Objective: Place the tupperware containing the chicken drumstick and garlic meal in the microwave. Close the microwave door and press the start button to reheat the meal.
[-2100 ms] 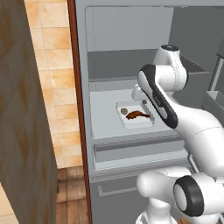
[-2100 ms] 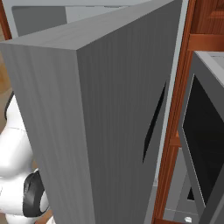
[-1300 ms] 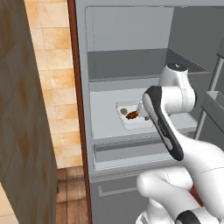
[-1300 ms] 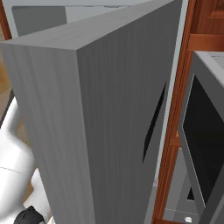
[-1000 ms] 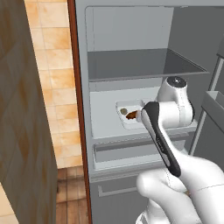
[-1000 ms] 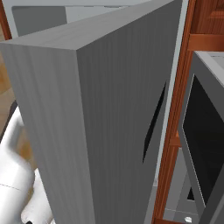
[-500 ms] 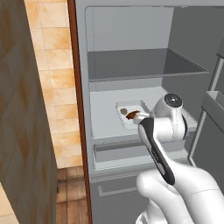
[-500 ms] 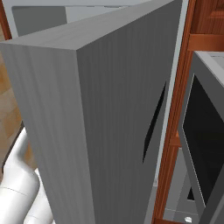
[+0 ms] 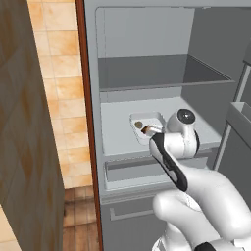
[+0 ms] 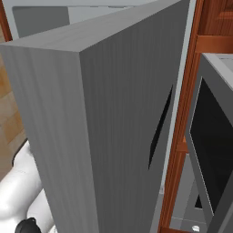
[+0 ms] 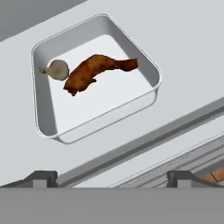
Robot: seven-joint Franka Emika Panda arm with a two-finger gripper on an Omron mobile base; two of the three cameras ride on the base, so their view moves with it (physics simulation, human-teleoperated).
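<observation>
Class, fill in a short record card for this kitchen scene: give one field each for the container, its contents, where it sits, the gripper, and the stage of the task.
container: the tupperware, a shallow white tray, upright
contents: the chicken drumstick lying beside the garlic
location: on the pale fridge shelf, near its front edge
gripper: the gripper is open, its tips wide apart, above and in front of the tray, touching nothing
arm: reaching into the open fridge, hand near the tray
stage: tray not yet grasped; not yet in the microwave
</observation>
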